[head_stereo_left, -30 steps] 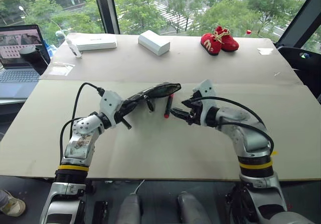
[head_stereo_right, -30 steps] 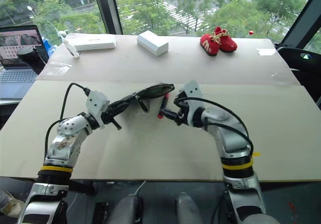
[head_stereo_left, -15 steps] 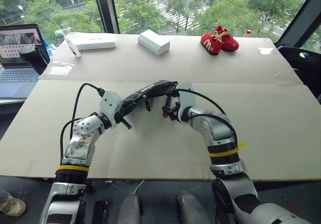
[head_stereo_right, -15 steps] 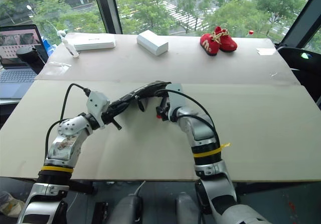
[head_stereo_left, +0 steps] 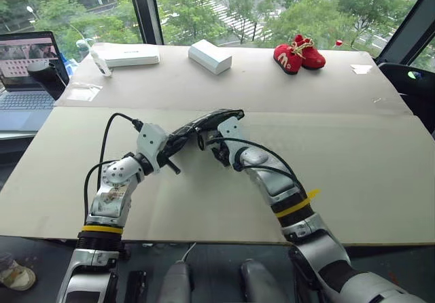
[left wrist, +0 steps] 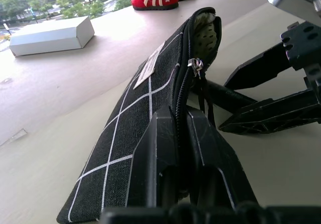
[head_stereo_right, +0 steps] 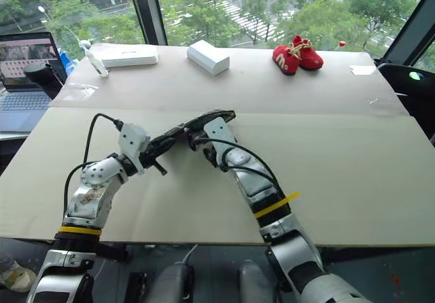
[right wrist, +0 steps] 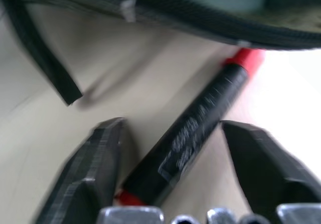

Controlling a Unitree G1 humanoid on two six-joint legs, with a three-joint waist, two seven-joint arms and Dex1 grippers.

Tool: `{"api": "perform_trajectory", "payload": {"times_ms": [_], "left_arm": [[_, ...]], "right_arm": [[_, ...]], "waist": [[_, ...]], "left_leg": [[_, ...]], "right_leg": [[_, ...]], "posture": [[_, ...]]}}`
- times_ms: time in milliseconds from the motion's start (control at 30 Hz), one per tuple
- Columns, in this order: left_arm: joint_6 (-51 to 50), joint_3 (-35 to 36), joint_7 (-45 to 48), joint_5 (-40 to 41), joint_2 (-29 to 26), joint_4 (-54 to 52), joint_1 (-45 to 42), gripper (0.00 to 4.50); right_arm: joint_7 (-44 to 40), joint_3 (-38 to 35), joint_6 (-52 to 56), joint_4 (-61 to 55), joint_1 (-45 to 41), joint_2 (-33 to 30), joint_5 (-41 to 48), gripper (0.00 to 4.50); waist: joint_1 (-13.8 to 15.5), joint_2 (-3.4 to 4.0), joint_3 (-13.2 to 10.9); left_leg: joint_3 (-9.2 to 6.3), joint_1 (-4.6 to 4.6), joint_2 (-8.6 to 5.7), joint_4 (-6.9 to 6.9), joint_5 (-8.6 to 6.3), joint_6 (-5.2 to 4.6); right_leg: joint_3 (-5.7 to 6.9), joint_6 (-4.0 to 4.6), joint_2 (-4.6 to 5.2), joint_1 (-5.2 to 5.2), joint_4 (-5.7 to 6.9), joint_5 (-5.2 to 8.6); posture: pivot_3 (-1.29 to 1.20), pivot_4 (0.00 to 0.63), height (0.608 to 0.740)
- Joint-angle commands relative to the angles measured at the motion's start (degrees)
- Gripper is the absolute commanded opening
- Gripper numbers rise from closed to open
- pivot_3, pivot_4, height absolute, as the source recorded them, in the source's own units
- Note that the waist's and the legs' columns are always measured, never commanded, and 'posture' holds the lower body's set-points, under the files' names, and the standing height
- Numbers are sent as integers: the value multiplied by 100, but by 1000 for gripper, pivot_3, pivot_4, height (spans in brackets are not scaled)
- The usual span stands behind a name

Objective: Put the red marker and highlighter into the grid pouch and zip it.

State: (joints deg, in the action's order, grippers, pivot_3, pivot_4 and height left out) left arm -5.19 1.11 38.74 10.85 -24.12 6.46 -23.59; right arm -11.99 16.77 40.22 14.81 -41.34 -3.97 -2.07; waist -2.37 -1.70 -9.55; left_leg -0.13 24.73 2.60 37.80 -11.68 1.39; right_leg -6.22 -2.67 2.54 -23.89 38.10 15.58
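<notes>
Now black grid pouch (left wrist: pixel 145 108) unzipped, red marker (right wrist: pixel 200 123) dark-barrelled

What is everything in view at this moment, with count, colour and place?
grid pouch: 1, black with white grid lines, held up off the table at mid-table, mouth open
red marker: 1, dark barrel with red cap, lying on the table under the pouch
table: 1, beige, across the scene
white boxes: 2, white, far side of the table
shoes: 1 pair, red, far side, toward the right
laptop: 1, open, beyond the table's left edge
left gripper: 1, black fingers, shut on the pouch's zipper edge
right gripper: 1, black fingers, standing apart on either side of the marker
</notes>
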Motion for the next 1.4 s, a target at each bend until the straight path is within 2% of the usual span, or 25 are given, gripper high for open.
{"api": "perform_trajectory", "payload": {"times_ms": [33,133,167,367,500,633,733,833,900,967,1067,1400], "left_arm": [[26,54,-64,59,8,-330,9,0],[7,56,-53,86,10,-375,-19,0],[2,54,-49,93,13,-382,-45,0],[-19,37,-42,110,25,-355,-200,0],[-47,7,5,124,29,-381,-195,0],[-83,-5,70,146,21,-445,-119,0],[-115,-25,112,159,25,-492,-87,0],[-131,-45,169,169,25,-510,-80,0],[-145,-71,232,181,15,-524,-90,0],[-143,-83,295,189,-4,-507,-111,0],[-101,-87,382,173,-30,-410,-163,0],[214,-130,596,81,-9,-37,-196,0]], "right_arm": [[75,-232,-20,291,200,-306,-168,1664],[139,-449,-26,339,140,-410,-95,677],[160,-545,-23,349,120,-438,-65,598],[129,-1022,-79,338,45,-668,69,597],[-172,-1176,-334,481,-14,-1300,9,597],[-137,-1290,-1634,896,-8,-2527,-410,597],[-753,-1365,-3042,544,341,-3202,-317,597],[-1279,-1342,-4064,224,672,-3545,-257,597],[-1999,-1347,-4966,-303,1065,-3792,54,597],[-2415,-1312,-5469,-619,1268,-3934,135,597],[-2599,-1177,-5958,-692,1282,-4030,-139,597],[-2636,-1154,-7065,-299,1015,-4200,-672,597]], "waist": [[22,-1,0],[62,-1,1],[69,-1,1],[101,-1,0],[113,-2,0],[154,-3,-3],[125,-3,-3],[-22,-3,-3],[-76,-3,-3],[-81,-2,-3],[-74,-2,-4],[24,-4,-5]], "left_leg": [[-1,0,0,1,1,2],[-2,-1,-2,2,4,7],[-3,-2,-2,3,4,7],[-2,-2,-2,3,5,7],[-2,-2,-3,3,5,7],[0,2,-9,3,5,7],[9,8,-8,-1,5,7],[11,10,0,-8,4,6],[12,7,2,-11,4,6],[12,8,0,-11,4,6],[20,8,-4,-5,4,6],[20,4,-6,2,4,6]], "right_leg": [[1,0,0,3,0,0],[3,0,3,9,-3,0],[4,0,3,11,-3,0],[5,0,3,10,-4,0],[4,0,3,10,-5,0],[3,-1,8,9,-11,0],[-8,-1,7,-3,-15,0],[-17,-1,-4,-14,-14,0],[-22,-1,-8,-15,-12,0],[-23,-1,-6,-14,-12,0],[-34,-3,-2,-13,-10,-1],[-31,-4,-1,-7,-10,-2]], "posture": [[0,150,729],[0,150,729],[0,150,729],[0,150,729],[0,150,729],[0,150,729],[0,150,729],[0,150,729],[0,150,729],[0,150,729],[0,150,729],[0,150,729]]}}
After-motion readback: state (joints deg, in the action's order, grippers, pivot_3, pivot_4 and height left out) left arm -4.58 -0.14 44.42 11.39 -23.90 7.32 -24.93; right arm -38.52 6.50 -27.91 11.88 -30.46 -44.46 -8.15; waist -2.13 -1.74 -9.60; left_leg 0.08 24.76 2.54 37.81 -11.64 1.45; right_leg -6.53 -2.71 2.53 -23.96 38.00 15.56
